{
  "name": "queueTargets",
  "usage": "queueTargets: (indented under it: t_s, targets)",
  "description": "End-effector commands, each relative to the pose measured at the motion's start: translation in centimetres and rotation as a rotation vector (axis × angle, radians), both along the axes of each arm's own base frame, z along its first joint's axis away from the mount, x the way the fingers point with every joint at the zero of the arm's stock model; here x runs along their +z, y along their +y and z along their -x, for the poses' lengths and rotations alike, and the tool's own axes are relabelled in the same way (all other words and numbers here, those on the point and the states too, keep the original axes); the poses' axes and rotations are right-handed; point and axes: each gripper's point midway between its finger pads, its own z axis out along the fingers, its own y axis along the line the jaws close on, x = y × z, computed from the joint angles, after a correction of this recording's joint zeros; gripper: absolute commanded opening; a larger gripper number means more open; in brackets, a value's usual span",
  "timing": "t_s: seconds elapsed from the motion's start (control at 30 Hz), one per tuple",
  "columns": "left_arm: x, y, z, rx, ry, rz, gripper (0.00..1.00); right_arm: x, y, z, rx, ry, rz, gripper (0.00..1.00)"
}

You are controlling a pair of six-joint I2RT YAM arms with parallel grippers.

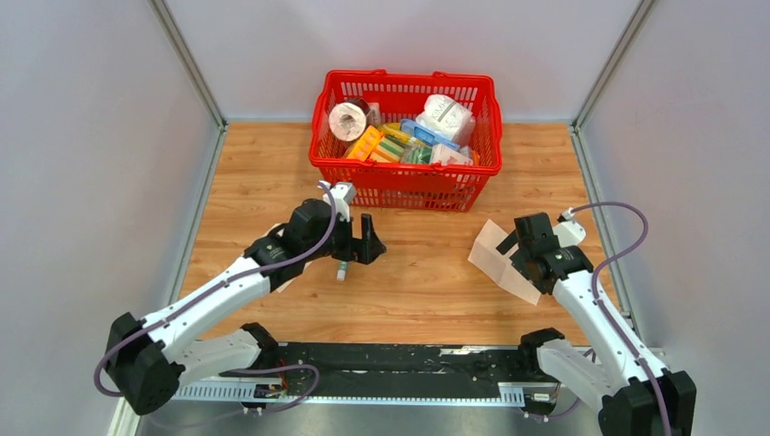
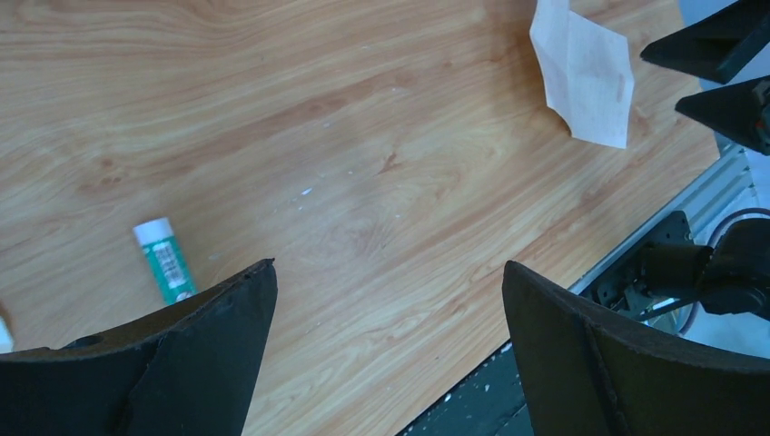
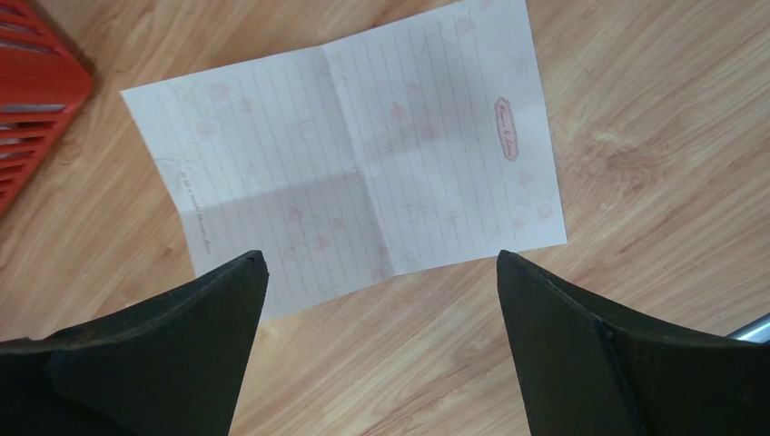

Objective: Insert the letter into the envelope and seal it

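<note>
Barely started, mate: the letter (image 3: 363, 173) lies open and flat on the table (image 3: 636, 182) under your wide-open right gripper (image 3: 381, 259), the left gripper (image 2: 389, 268) hangs wide and empty near the glue stick (image 2: 165, 259), and I can't clearly spot the envelope, so stuffing and sealing remain.

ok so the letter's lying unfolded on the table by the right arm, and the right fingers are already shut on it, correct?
Not shut. The right wrist view shows the right fingers wide open, with the letter seen between them and not gripped. The rest holds: it lies unfolded on the table by the right arm.
</note>
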Motion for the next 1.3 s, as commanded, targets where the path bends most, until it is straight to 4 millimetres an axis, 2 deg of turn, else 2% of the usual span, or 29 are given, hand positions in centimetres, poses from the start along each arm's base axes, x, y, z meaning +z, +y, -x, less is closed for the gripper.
queueTargets:
  t_s: [0.0,0.07,0.1,0.13,0.17,0.2,0.23,0.27,0.3,0.33,0.37,0.4,0.43,0.47,0.5,0.53,0.57,0.67,0.7,0.8,0.9,0.97,1.03,1.07,1.1,1.2,1.23,1.27]
  targets:
    - [1.4,-4.7,-1.7,-0.089,-0.015,0.119,1.00,-0.3,0.4,-1.1,-0.018,-0.028,-0.051,1.00]
    - [1.6,-7.3,-2.1,-0.130,-0.019,0.123,1.00,0.1,0.5,-1.1,-0.012,-0.042,-0.060,1.00]
    - [0.9,-8.9,-2.2,-0.156,-0.001,0.110,0.98,0.7,0.6,-1.1,-0.009,-0.059,-0.064,1.00]
    - [1.3,-9.9,-2.4,-0.166,-0.006,0.123,0.98,1.1,0.5,-1.0,-0.010,-0.064,-0.063,1.00]
    - [0.6,-11.7,-2.4,-0.191,0.012,0.110,0.97,1.9,0.5,-0.9,-0.007,-0.084,-0.066,1.00]
    - [0.6,-12.7,-2.6,-0.196,0.014,0.120,0.96,2.4,0.4,-0.8,-0.007,-0.093,-0.067,1.00]
    - [-0.4,-14.4,-2.7,-0.213,0.037,0.106,0.93,3.5,0.3,-0.7,-0.006,-0.119,-0.070,1.00]
    - [-0.6,-15.3,-2.9,-0.216,0.048,0.120,0.91,4.6,0.2,-0.7,-0.004,-0.148,-0.070,1.00]
    - [-2.0,-16.9,-3.0,-0.231,0.074,0.107,0.88,5.4,0.1,-0.5,0.002,-0.163,-0.069,1.00]
    - [-2.3,-18.0,-3.2,-0.233,0.082,0.126,0.86,6.4,0.1,-0.3,0.003,-0.188,-0.073,1.00]
    - [-3.7,-19.3,-3.3,-0.243,0.110,0.117,0.81,7.4,0.0,-0.1,0.008,-0.210,-0.074,1.00]
    - [-3.9,-20.2,-3.5,-0.245,0.118,0.131,0.78,8.4,0.0,0.2,0.016,-0.235,-0.076,1.00]
    - [-5.0,-21.5,-3.5,-0.260,0.143,0.131,0.72,9.4,-0.2,0.5,0.023,-0.257,-0.073,1.00]
    - [-4.6,-22.5,-3.8,-0.263,0.146,0.152,0.69,10.2,-0.4,0.7,0.025,-0.276,-0.068,1.00]
    - [-6.3,-23.3,-3.6,-0.270,0.181,0.137,0.67,11.2,-0.6,1.1,0.025,-0.301,-0.067,1.00]
    - [-6.1,-24.2,-3.8,-0.274,0.178,0.149,0.66,12.1,-0.7,1.4,0.027,-0.323,-0.064,1.00]
    - [-7.5,-24.9,-3.4,-0.284,0.210,0.139,0.65,12.7,-0.9,1.7,0.026,-0.339,-0.062,1.00]
    - [-8.0,-26.9,-3.7,-0.307,0.224,0.170,0.64,14.4,-1.3,2.5,0.035,-0.391,-0.051,1.00]
    - [-9.0,-27.2,-3.5,-0.313,0.248,0.163,0.64,14.7,-1.4,2.6,0.040,-0.403,-0.046,1.00]
    - [-9.9,-28.4,-3.5,-0.323,0.271,0.169,0.61,14.9,-1.7,3.0,0.046,-0.404,-0.027,1.00]
    - [-10.3,-28.9,-3.6,-0.318,0.291,0.176,0.51,14.6,-1.7,3.0,0.052,-0.392,-0.022,1.00]
    - [-10.5,-29.1,-3.6,-0.314,0.298,0.180,0.39,14.3,-1.5,2.9,0.061,-0.387,-0.021,1.00]
    - [-10.5,-29.2,-3.5,-0.316,0.309,0.184,0.18,14.0,-1.4,2.7,0.069,-0.382,-0.021,1.00]
    - [-10.5,-29.1,-3.4,-0.315,0.314,0.183,0.02,13.8,-1.2,2.5,0.076,-0.377,-0.022,1.00]
    - [-10.5,-28.9,-3.4,-0.306,0.318,0.184,0.00,13.4,-1.1,2.3,0.081,-0.371,-0.020,1.00]
    - [-9.3,-26.7,-3.5,-0.233,0.296,0.179,0.00,12.4,-0.6,1.5,0.110,-0.347,-0.022,1.00]
    - [-9.7,-25.5,-3.8,-0.189,0.294,0.160,0.00,11.9,-0.2,1.3,0.127,-0.337,-0.028,1.00]
    - [-9.5,-23.5,-3.8,-0.143,0.295,0.146,0.00,11.2,0.2,1.1,0.145,-0.324,-0.038,1.00]
